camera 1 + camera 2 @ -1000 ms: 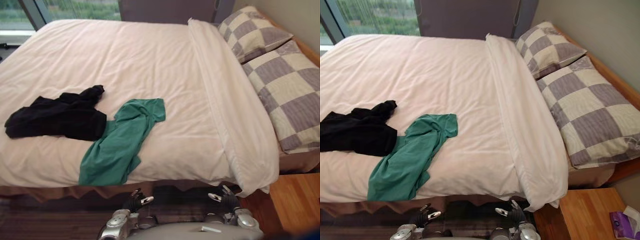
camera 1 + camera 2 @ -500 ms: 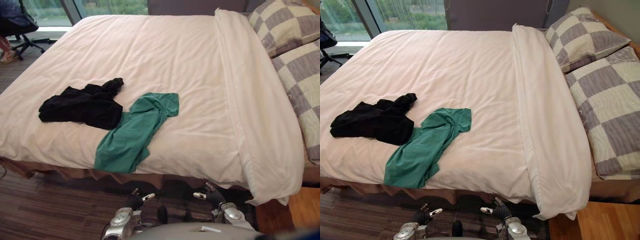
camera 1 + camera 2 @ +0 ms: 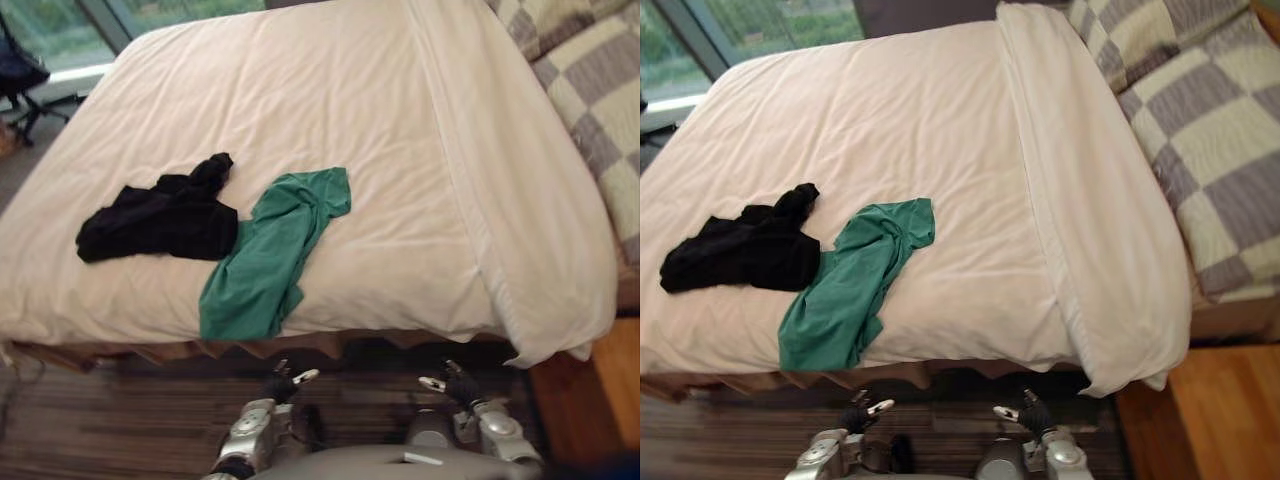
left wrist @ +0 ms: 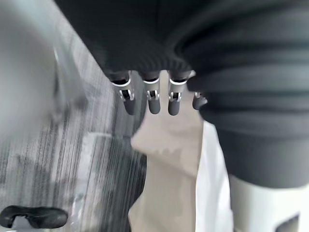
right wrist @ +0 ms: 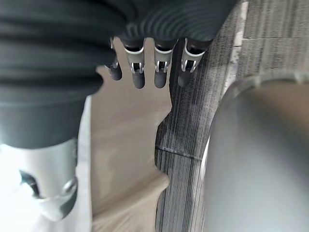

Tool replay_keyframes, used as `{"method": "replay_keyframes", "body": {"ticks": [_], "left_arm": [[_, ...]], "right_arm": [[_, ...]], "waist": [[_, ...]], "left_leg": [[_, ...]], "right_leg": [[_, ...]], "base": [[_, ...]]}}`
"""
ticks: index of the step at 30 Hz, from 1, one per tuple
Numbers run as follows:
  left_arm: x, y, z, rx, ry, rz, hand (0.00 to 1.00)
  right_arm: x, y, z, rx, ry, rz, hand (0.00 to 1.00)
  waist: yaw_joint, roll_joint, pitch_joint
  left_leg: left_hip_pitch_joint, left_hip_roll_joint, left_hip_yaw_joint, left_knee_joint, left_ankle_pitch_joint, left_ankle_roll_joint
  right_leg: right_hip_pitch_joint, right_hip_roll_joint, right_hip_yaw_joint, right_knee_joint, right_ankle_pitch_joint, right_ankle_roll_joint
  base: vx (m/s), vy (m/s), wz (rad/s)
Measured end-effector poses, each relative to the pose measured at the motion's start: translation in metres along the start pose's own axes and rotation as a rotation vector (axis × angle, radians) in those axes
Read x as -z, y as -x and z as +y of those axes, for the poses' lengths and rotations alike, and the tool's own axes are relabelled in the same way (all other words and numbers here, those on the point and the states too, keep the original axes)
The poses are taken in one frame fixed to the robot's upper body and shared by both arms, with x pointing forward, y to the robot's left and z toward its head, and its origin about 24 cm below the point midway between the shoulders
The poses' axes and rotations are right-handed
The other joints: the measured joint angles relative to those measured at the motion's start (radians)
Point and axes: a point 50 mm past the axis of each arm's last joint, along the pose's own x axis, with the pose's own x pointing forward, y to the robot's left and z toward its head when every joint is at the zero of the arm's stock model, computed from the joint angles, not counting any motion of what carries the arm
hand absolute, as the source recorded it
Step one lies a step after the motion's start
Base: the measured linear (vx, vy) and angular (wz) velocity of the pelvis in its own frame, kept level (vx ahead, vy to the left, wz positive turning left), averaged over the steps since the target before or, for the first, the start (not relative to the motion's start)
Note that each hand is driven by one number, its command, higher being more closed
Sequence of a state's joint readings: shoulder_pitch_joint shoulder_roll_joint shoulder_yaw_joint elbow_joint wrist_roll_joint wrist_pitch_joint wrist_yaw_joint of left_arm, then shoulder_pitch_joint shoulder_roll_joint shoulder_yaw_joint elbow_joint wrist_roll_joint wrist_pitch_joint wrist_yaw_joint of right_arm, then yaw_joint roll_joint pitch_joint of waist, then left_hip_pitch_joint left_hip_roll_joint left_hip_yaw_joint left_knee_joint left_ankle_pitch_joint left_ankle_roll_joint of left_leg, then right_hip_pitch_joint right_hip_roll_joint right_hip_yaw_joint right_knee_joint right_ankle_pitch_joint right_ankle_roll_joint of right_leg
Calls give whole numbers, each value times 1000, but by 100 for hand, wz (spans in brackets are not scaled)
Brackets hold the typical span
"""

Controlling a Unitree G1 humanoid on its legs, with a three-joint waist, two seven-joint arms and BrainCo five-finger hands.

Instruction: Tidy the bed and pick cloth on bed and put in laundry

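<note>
Silver fingers [image 4: 130, 101], dark tips, dark ribbed covers [image 5: 159, 19] — left hand [image 4: 153, 96] and right hand [image 5: 161, 72].

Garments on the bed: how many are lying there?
2. The black garment lies toward the robot's left; the green garment touches its right side, hanging over the bed's near edge.

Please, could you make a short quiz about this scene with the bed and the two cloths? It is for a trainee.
1. True or false: the black cloth lies to the right of the green cloth on the bed.
2. The left hand and the right hand hold: A) nothing; B) the green cloth; C) the black cloth.
3. Fill in: the cloth nearer to the hands is the ____ one.
Key: 1 false; 2 A; 3 green.
</note>
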State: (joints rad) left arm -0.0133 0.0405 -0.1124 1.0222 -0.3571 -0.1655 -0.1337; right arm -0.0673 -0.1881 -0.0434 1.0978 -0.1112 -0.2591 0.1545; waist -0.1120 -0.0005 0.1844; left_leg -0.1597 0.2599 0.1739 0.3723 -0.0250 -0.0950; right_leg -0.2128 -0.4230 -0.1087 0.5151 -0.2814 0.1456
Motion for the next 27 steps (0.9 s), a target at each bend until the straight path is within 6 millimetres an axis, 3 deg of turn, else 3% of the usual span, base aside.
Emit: {"method": "replay_keyframes", "body": {"ticks": [2, 3, 4, 5, 6, 7, 8, 9, 10, 11, 12, 14, 15, 17, 20, 24, 27], "left_arm": [[2, 0, -7, 34, 11, 4, 0], [3, -1, -11, 56, 12, 6, 0], [2, -1, -13, 72, 10, 0, 0], [-1, -1, -11, 71, 2, -7, 0], [-11, -2, -2, 55, -27, -27, 0], [-14, -1, 8, 28, -79, -28, 0], [-12, 2, 17, 4, -112, -17, 0], [-8, 6, 29, -26, -143, 2, 0], [-4, 10, 38, -57, -161, 17, 0], [-4, 11, 40, -70, -164, 16, 0], [-5, 10, 39, -69, -165, 12, 0], [-9, 7, 33, -51, -172, 1, 0], [-10, 6, 29, -44, -173, 0, 0], [2, 5, 14, -8, -148, 30, 0], [10, 5, 3, 24, -176, 53, 0], [20, 12, 13, -15, -206, 82, 0], [22, 13, 19, -43, -165, 80, 0]], "right_arm": [[3, 1, -1, -14, 46, 10, 0], [7, 3, -1, -18, 51, 25, 0], [9, 4, -5, -10, 45, 25, 0], [11, 5, -3, -9, 36, 28, 0], [13, 4, 8, -25, -7, 31, 0], [9, 2, 17, -38, -38, 5, 0], [7, 1, 26, -57, -51, -2, 0], [3, -1, 41, -99, -52, -20, 0], [-1, 0, 50, -151, -2, -51, 0], [-3, 0, 57, -190, 29, -69, 0], [-5, 0, 61, -205, 38, -81, 0], [-10, 0, 74, -253, 65, -121, 0], [-9, 1, 76, -262, 64, -122, 0], [-7, 2, 74, -274, 60, -121, 0], [-2, 4, 73, -275, 42, -107, 0], [3, 7, 83, -287, -18, -93, 0], [4, 7, 84, -256, -61, -89, 0]], "waist": [[-18, 5, -1], [-18, 28, 1], [-21, 58, 7], [-22, 59, 6], [-8, 25, 16], [21, 15, 14], [32, 19, 16], [47, 8, 11], [49, 0, 7], [49, 6, 2], [48, 10, -2], [49, 11, -7], [48, 4, -11], [49, 31, -23], [51, 40, -34], [71, -2, -56], [74, -9, -61]], "left_leg": [[28, 32, -48, -7, 11, -17], [57, 41, -52, -26, 2, -39], [80, 44, -27, -42, -76, -104], [87, 40, -19, -45, -128, -163], [73, 3, -13, -1, -155, -153], [59, -4, 8, 21, -193, -134], [65, 3, 28, 14, -194, -125], [91, -1, 57, -22, -182, -104], [131, -15, 79, -91, -151, -66], [161, -25, 86, -162, -113, -43], [167, -32, 85, -198, -91, -33], [173, -92, 68, -296, -28, 1], [172, -114, 65, -306, -22, 7], [178, -168, 51, -343, 8, 31], [200, -178, 10, -391, 35, 36], [230, -171, -19, -469, 87, 25], [241, -171, -12, -471, 88, 25]], "right_leg": [[-4, -40, 20, 21, -7, 55], [29, -46, 19, -27, 19, 97], [85, -43, -5, -109, 74, 103], [116, -51, -17, -155, 113, 104], [141, -82, -10, -220, 208, 95], [125, -71, -9, -304, 441, 58], [109, -67, -11, -310, 498, 10], [81, -51, -31, -268, 492, -65], [82, -2, -59, -203, 411, -82], [86, 76, -88, -163, 332, -50], [89, 119, -106, -153, 295, -46], [120, 268, -153, -200, 160, -55], [142, 289, -152, -244, 131, -64], [201, 311, -98, -368, 123, -77], [240, 329, -69, -402, 133, -89], [257, 340, -112, -408, 137, -94], [264, 340, -106, -408, 140, -95]], "base": [[-14, 461, -7], [5, 641, 2], [2, 707, 14], [-13, 776, 20], [-54, 752, -16], [-65, 746, -40], [-78, 657, -62], [-23, 540, -41], [-18, 524, -21], [-1, 371, 3], [-24, 328, 26], [-28, 295, 34], [-20, 184, 30], [-22, 132, 35], [-3, 28, 48], [-20, -35, 25], [-23, -2, -4]]}}
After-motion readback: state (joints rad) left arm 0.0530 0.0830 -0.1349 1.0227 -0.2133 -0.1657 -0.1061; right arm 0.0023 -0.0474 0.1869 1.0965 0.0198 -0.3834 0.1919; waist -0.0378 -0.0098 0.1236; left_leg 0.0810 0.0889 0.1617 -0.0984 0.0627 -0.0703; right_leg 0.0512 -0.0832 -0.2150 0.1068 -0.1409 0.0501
